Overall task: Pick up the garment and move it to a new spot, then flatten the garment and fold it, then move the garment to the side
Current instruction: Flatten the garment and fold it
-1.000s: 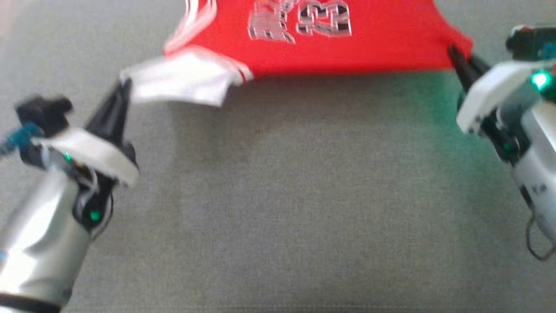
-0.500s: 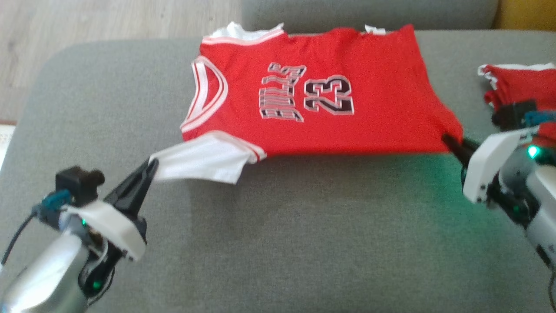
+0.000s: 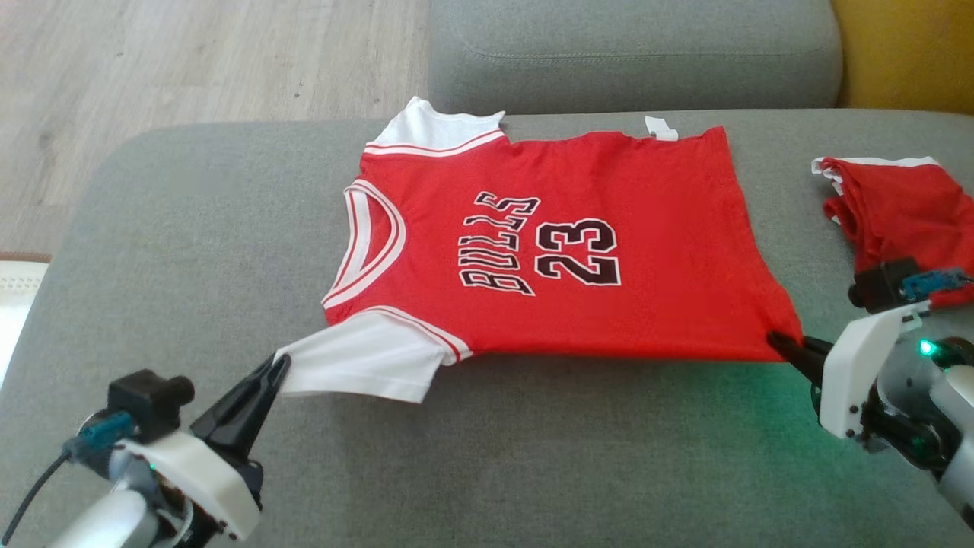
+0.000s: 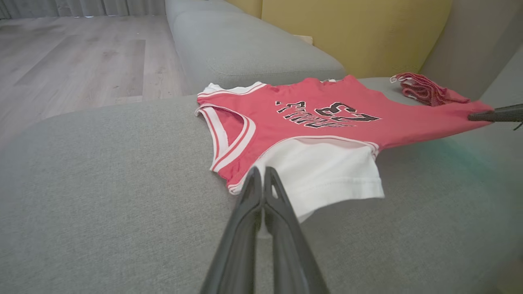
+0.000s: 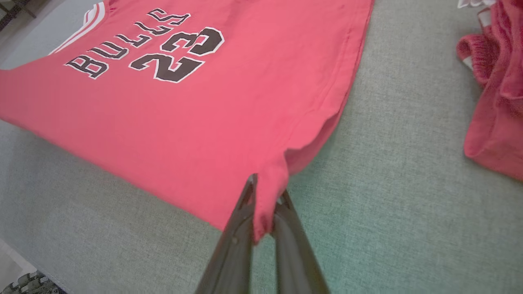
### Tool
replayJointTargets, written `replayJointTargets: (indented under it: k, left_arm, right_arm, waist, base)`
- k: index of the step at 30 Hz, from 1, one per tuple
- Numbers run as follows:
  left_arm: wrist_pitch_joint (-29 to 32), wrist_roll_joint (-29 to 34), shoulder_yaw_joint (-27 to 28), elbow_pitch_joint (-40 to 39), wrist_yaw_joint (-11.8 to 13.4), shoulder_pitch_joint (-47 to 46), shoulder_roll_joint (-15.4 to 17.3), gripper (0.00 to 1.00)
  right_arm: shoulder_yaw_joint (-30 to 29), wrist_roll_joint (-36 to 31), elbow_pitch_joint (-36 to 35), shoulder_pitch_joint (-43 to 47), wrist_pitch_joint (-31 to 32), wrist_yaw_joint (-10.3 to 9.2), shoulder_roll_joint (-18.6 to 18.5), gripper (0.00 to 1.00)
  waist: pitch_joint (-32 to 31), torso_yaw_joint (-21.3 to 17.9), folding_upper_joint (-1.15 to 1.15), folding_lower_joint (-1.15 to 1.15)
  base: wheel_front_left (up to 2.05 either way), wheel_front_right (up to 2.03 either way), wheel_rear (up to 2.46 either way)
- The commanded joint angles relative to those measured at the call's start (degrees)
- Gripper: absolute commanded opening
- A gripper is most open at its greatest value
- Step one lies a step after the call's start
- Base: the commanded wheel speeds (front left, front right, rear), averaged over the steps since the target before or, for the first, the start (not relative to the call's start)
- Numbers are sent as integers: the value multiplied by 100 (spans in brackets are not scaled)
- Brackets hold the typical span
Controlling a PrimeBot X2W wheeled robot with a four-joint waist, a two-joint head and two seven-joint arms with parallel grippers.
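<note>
The left pincer [image 3: 275, 365] has two long dark fingers [image 4: 241, 228] that taper to a thin tip, and the right pincer [image 3: 776, 339] is of the same kind. Behind each sits a white shell [image 3: 194, 483] with rounded corners. Above each shell stands a black block [image 3: 144, 396] with a blue plug [image 3: 95, 441]. From the left plug a thin dark cable [image 3: 30, 495] runs out. Beside the right shell a green lamp [image 3: 926, 348] glows, and two dark dots on this shell are perhaps screws. Below the shells the forearms [image 3: 959, 487] are silver-grey.
</note>
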Motion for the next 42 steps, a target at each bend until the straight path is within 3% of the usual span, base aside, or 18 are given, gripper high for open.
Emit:
replayJointTargets:
  k: [1, 10, 17, 26, 36, 42]
  left_arm:
    - [8, -12, 252, -210, 90, -269, 287, 0]
    - [151, 22, 350, -425, 196, -575, 375, 0]
    - [322, 138, 358, -186, 82, -1264, 323, 0]
    - [674, 418, -8, 734, -194, -2421, 50, 0]
    - [823, 498, -472, 1794, -295, -3439, -226, 0]
    - [831, 471, -1039, 2197, -302, -3982, -301, 0]
  right_arm:
    - [-95, 17, -147, -22, -7, -5, -252, 0]
    - [-416, -177, -319, -235, 190, -5, -175, 0]
    - [-684, -413, -231, -636, 444, -5, -16, 0]
    - [-780, -784, 42, -1129, 899, -5, 241, 0]
    - [-819, -1042, 239, -1523, 1109, -5, 443, 0]
    - [-796, -1162, 355, -1775, 1171, -5, 557, 0]
  waist:
    - [13, 5, 0, 1]
    - [345, -32, 0, 1]
    - [783, -62, 0, 1]
    - [1245, -153, 0, 1]
    - [1541, -218, 0, 1]
    - [1705, -221, 0, 1]
  base:
    - [0, 0, 0]
    - [0, 0, 0]
    - [0, 0, 0]
    - [0, 0, 0]
    - [0, 0, 0]
    - [0, 0, 0]
